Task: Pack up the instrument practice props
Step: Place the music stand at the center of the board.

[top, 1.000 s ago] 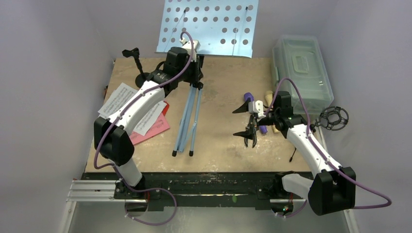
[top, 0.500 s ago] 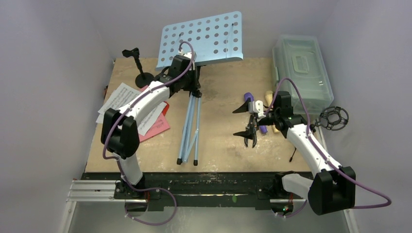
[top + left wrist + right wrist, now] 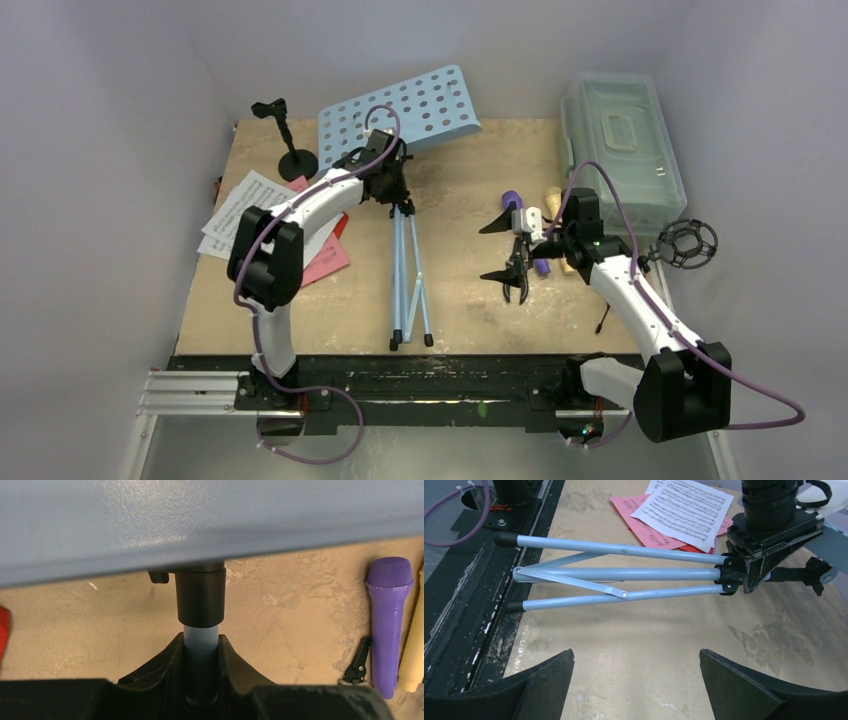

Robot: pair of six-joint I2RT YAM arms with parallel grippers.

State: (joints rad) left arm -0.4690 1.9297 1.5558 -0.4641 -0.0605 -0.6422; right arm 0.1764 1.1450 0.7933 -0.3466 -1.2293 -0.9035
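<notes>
The light-blue perforated music desk [image 3: 400, 108] lies tilted at the back of the table, its folded tripod legs [image 3: 410, 285] stretching toward the front edge. My left gripper [image 3: 392, 185] is shut on the stand's blue pole [image 3: 200, 632] just below a black collar [image 3: 200, 595]. The desk's underside [image 3: 200, 520] fills the top of the left wrist view. A purple microphone [image 3: 389, 620] and a cream microphone [image 3: 414, 655] lie side by side at right. My right gripper [image 3: 482, 253] hovers open and empty beside them, facing the legs [image 3: 619, 575].
White sheet-music pages [image 3: 240, 205] lie over a red page [image 3: 325, 262] at the left. A black round-base pole [image 3: 290, 140] stands at the back left. The translucent box [image 3: 622, 145], lid shut, sits at the back right, with a black ring-shaped mount [image 3: 688, 243] below it.
The music desk has turned and come down toward the table. The legs' feet have swung right along the front edge as my left arm turned. The right arm has not moved.
</notes>
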